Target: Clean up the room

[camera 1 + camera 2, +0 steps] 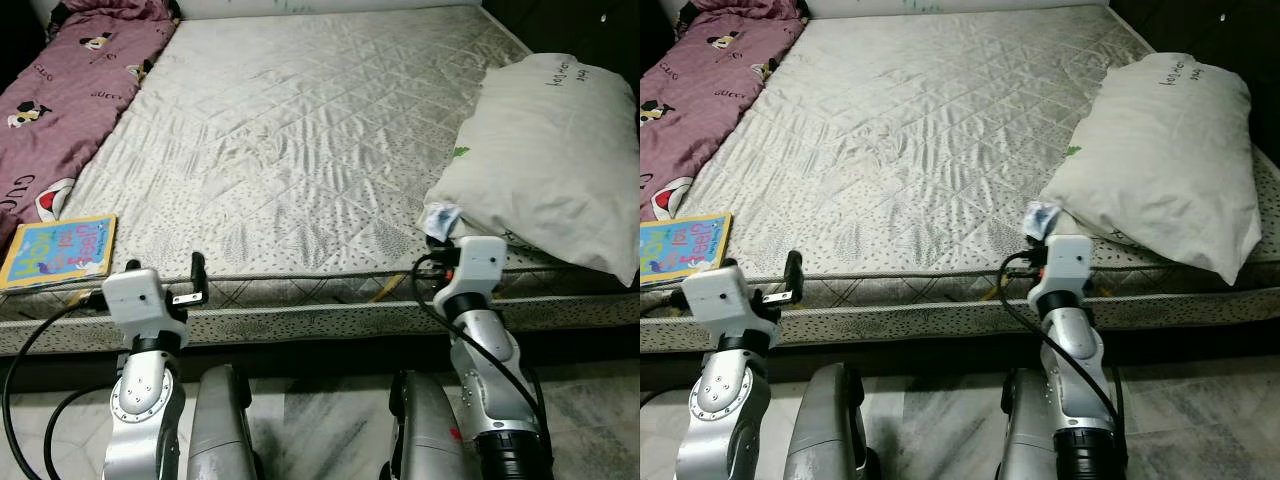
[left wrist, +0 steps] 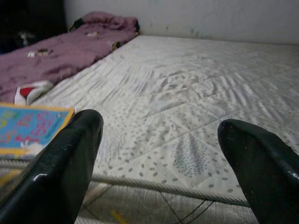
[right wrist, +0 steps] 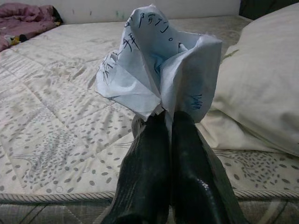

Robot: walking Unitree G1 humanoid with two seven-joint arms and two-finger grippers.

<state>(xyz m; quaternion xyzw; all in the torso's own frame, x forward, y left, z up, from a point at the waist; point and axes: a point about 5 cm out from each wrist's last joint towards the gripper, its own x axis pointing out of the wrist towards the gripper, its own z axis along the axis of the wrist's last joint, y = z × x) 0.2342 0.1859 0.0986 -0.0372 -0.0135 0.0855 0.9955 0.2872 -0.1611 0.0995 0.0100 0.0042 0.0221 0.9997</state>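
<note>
Crumpled paper [image 3: 159, 70] sits pinched in your right gripper [image 3: 163, 123], low right of centre beside the pillow [image 1: 550, 150]. Your left gripper [image 2: 159, 154] hangs spread, nearer the book [image 1: 60, 250] at lower left.

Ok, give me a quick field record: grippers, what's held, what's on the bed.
left gripper: open, holding nothing, at the mattress near edge
right gripper: shut on crumpled paper, beside the pillow
book: flat on the mattress's near left corner
blanket: purple, along the mattress's left side
</note>
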